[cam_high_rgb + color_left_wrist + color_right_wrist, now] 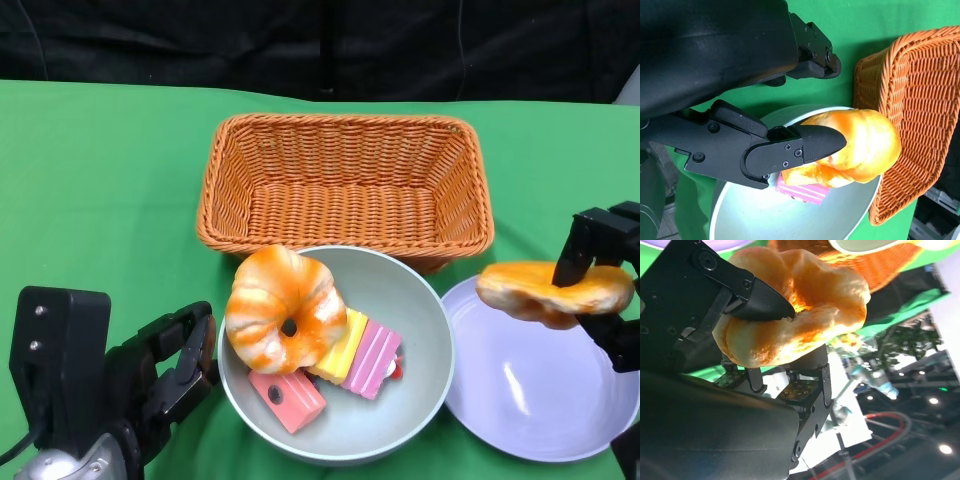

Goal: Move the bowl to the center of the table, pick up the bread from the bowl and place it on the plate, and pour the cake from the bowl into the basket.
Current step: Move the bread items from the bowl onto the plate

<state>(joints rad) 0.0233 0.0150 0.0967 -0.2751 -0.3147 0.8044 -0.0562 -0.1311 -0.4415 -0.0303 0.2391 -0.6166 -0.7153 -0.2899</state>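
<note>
A bread ring (pixel 555 292), judged light, soft and easily dented, is pinched across its rim by the right hand (pixel 600 285) above the plate (pixel 545 400) near the table's right edge, while the left hand (pixel 165 375) waits empty, fingers apart, beside the bowl (pixel 415 310).

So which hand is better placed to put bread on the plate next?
Right. The right hand already holds a bread piece above the plate; the left hand sits by the bowl, holding nothing.
</note>
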